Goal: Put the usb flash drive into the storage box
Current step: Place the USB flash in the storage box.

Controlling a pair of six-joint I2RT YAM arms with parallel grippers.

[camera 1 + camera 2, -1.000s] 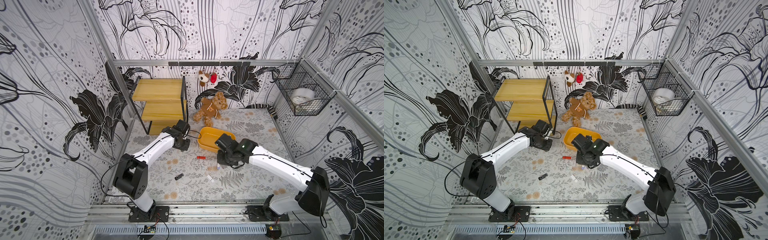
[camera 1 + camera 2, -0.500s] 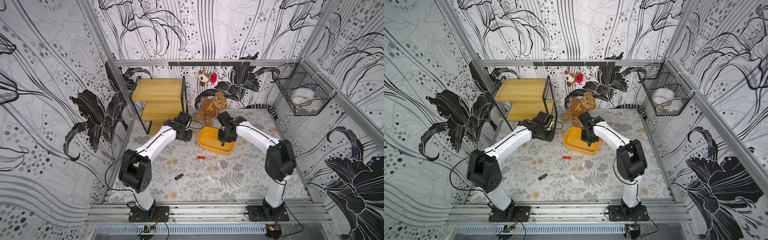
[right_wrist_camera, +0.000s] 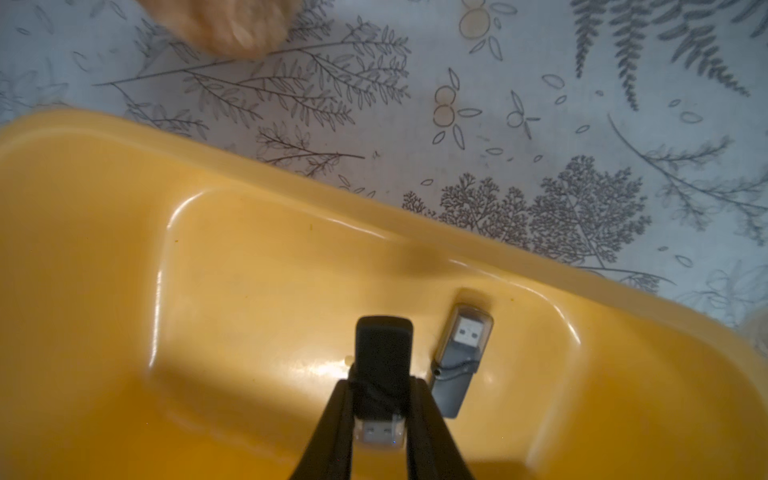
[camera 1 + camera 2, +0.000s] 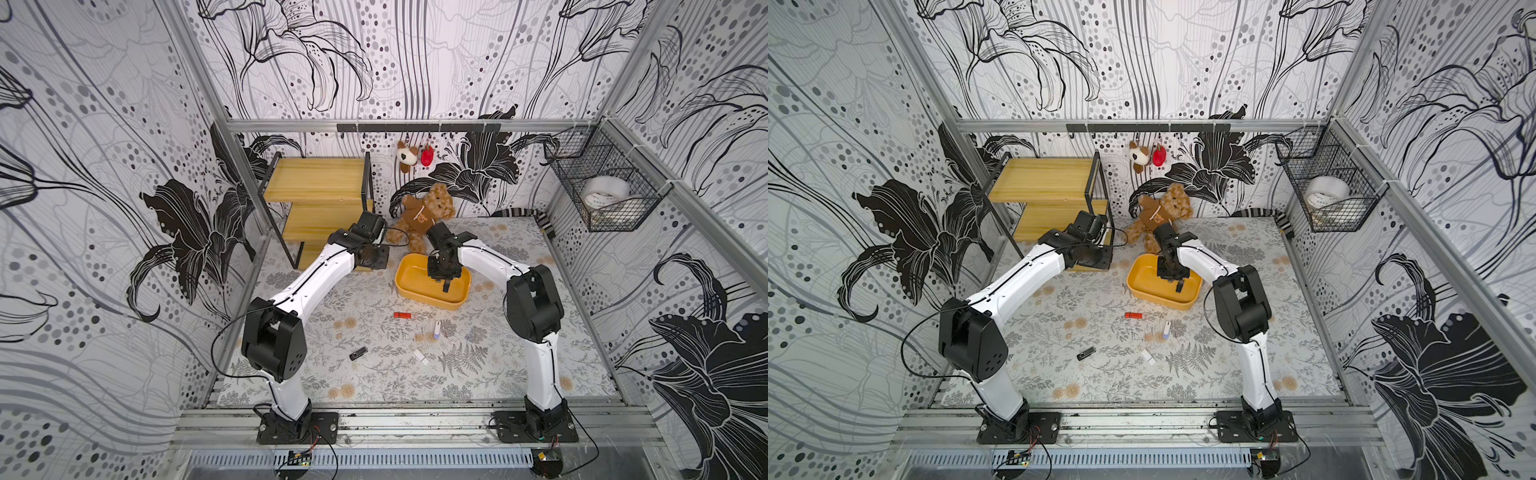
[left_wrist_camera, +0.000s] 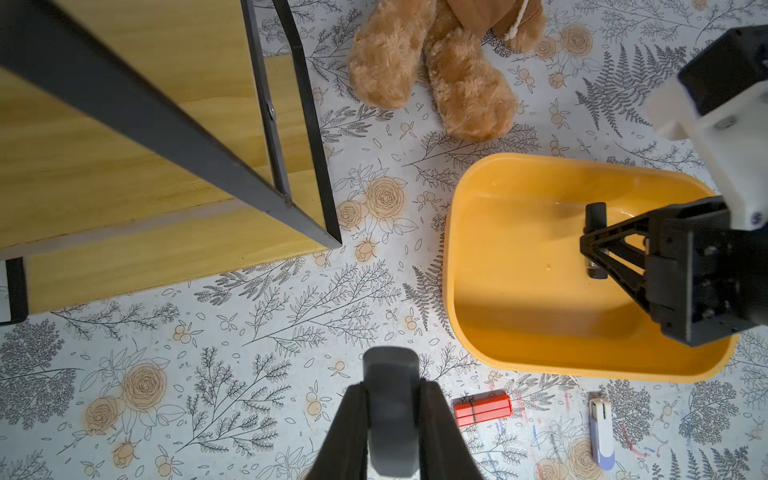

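Both top views: the right pincer (image 4: 446, 286) (image 4: 1179, 286) is hanging tips-down inside the yellow storage box (image 4: 415, 279) (image 4: 1144, 282). The box is sitting on the worktop (image 4: 498, 365), just in front of the teddy bear (image 4: 428, 212). The left pincer (image 4: 374, 257) is hovering beside the wooden shelf rack (image 4: 316, 183), a bit apart from the box. Four sticks are lying loose on the worktop nearer the arm bases: a red drive (image 4: 402, 315), a white-and-purple drive (image 4: 436, 330), a white drive (image 4: 420, 356) and a black drive (image 4: 358, 353).

Left wrist view: the left pincer (image 5: 390, 374) is closed on a dark grey thing, over bare worktop. The red drive (image 5: 482, 409) is lying just beside it.

Right wrist view: the right pincer (image 3: 382, 399) is pinching the usb flash drive (image 3: 380, 434), whose clear-capped end is poking out between the fingers, low over the box floor (image 3: 249, 291). A grey drive (image 3: 457, 365) is lying flat in the box right next to it.
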